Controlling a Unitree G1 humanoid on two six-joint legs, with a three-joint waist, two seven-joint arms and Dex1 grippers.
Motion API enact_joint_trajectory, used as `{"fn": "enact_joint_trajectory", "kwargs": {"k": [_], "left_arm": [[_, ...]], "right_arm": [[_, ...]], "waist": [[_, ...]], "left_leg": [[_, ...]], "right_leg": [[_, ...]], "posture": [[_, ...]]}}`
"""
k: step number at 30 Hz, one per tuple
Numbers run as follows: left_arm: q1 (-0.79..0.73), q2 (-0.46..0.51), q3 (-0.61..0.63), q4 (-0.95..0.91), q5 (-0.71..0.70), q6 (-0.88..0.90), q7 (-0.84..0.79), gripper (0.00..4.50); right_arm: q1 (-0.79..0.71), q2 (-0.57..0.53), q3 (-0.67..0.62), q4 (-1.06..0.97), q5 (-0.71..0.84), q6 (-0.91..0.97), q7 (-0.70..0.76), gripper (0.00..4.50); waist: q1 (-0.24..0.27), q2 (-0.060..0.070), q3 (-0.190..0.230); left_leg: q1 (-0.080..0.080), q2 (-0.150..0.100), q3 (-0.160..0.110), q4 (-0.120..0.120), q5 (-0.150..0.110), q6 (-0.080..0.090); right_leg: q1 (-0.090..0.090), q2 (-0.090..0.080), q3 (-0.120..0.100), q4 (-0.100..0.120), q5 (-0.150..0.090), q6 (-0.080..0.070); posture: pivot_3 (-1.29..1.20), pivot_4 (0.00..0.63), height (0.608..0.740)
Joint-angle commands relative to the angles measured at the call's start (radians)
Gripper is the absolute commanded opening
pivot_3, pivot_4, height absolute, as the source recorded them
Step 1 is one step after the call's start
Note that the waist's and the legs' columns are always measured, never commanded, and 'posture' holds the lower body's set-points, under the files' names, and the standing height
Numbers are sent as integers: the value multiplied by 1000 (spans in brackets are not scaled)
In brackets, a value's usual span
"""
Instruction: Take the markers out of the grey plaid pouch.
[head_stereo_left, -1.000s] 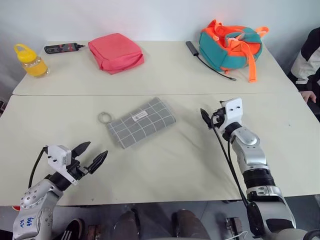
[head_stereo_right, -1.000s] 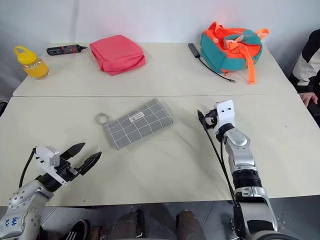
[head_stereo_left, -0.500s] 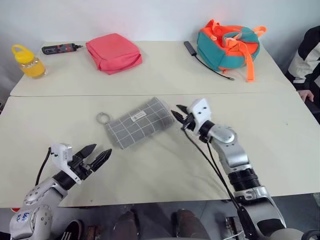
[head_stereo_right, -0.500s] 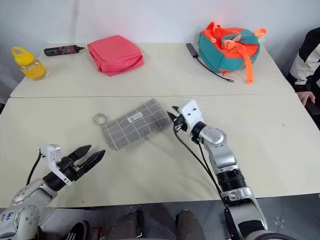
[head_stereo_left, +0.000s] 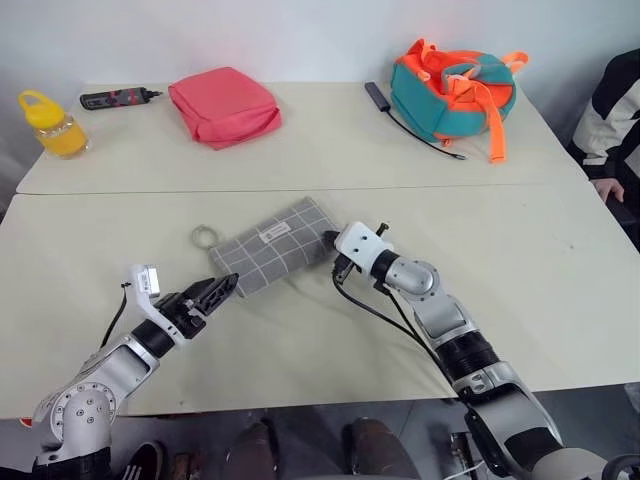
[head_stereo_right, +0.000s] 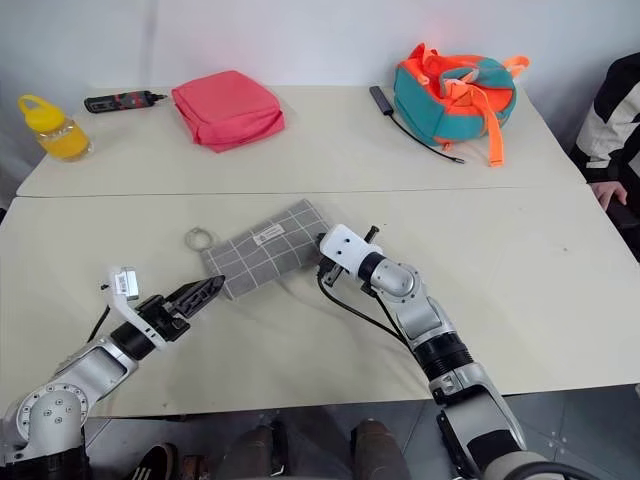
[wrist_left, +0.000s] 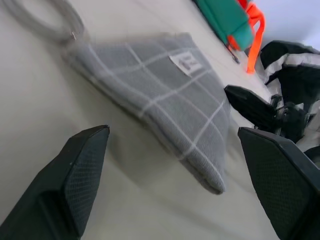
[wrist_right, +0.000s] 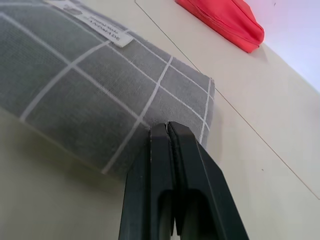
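the grey plaid pouch (head_stereo_left: 272, 247) lies flat near the middle of the surface (head_stereo_left: 560, 250), its metal ring (head_stereo_left: 206, 236) toward your left. your right hand (head_stereo_left: 333, 254) reaches level across to the pouch's right end, fingers pressed together at the fabric edge; whether they pinch any cloth cannot be told. your left hand (head_stereo_left: 217, 291) points level toward the pouch's near left corner, just short of it, fingers (wrist_left: 82, 165) spread apart with nothing between them. a pink-red pouch (head_stereo_left: 222, 104) and a teal-and-orange bag (head_stereo_left: 450, 85) sit well apart at the far side.
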Motion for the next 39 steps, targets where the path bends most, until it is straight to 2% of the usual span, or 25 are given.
{"fn": "enact_joint_trajectory", "kwargs": {"k": [1,8,18,22,32,33,36,39], "left_arm": [[-46,-15,34,28,-94,28,86,4364],[-152,-44,33,142,-115,38,195,4364],[-209,-54,-3,180,-126,89,206,4364],[-200,-55,16,171,-107,64,209,3517],[-187,-70,28,161,-91,18,220,209],[-186,-71,28,158,-86,10,218,25],[-183,-66,17,145,-26,-39,197,25],[-186,-18,-23,118,131,-154,123,25]], "right_arm": [[2,-2,-17,-26,12,-16,7,50],[11,2,-19,-36,13,-13,12,50],[4,6,-30,-52,20,-6,6,50],[11,6,-30,-50,19,-9,3,0],[16,3,-27,-48,15,-13,6,0],[15,0,-27,-47,15,-13,7,0],[19,-7,-28,-52,14,-12,12,0],[18,-19,-38,-72,23,-13,21,0]], "waist": [[0,0,0],[1,0,0],[2,0,0],[2,0,0],[1,0,0],[1,0,0],[1,0,0],[2,0,0]], "left_leg": [[0,0,0,1,0,0],[0,-2,0,1,0,0],[0,-2,0,2,0,0],[0,-2,0,2,0,0],[0,-2,0,2,0,0],[0,-2,0,2,0,0],[0,-2,0,2,0,0],[0,-2,1,2,0,0]], "right_leg": [[1,0,0,0,0,0],[1,1,0,0,0,0],[1,1,-1,0,0,1],[1,1,-1,0,0,1],[1,2,-1,0,0,1],[1,2,-1,0,0,1],[1,2,-1,0,0,1],[1,2,-1,0,0,1]], "posture": [[0,150,740],[0,150,740],[0,150,740],[0,150,740],[0,150,740],[0,150,740],[0,150,740],[0,150,740]]}}
